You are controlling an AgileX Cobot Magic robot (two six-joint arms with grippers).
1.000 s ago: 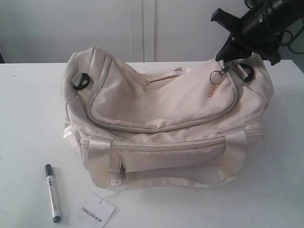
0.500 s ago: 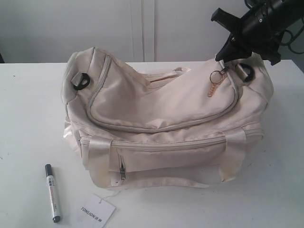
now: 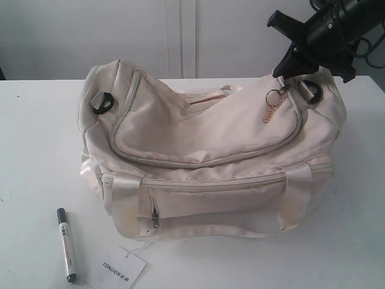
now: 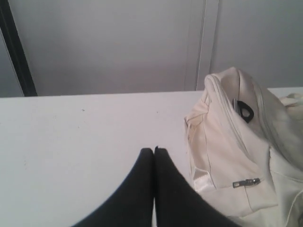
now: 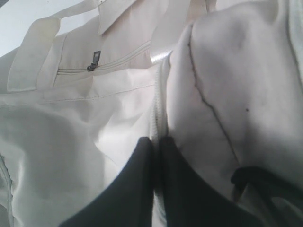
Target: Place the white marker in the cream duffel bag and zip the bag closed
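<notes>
The white marker (image 3: 66,245) lies flat on the desk (image 3: 36,150) near its near-left corner, dark cap toward the far side. It is outside the bag and nothing touches it. Just beside it, at the near edge, lies a paper hang tag (image 3: 123,266).

Behind them the cream duffel bag (image 3: 204,156) fills the middle of the desk, with its front pocket toward the near edge. The curved top zip looks closed along its near run. A key ring (image 3: 274,96) with a small gold chain hangs at the zip's right end. The right gripper (image 3: 280,71) comes down on the bag's far-right top corner, right by that ring and next to a black D-ring (image 3: 310,90).

The right wrist view shows its fingers (image 5: 137,179): they are pressed together against the cream fabric at a seam. Whether they pinch anything there cannot be told.

The left gripper (image 4: 154,150) does not appear in the exterior view. Its own wrist view shows the fingers pressed together and holding nothing, over bare desk beside the bag's left end. That end carries a side zip pull (image 4: 246,182) that the exterior view does not show.

Bare desk lies open left of the bag, out to the left and far edges, and a narrower strip runs along the right edge. A pale wall (image 3: 90,36) stands behind the far edge.
</notes>
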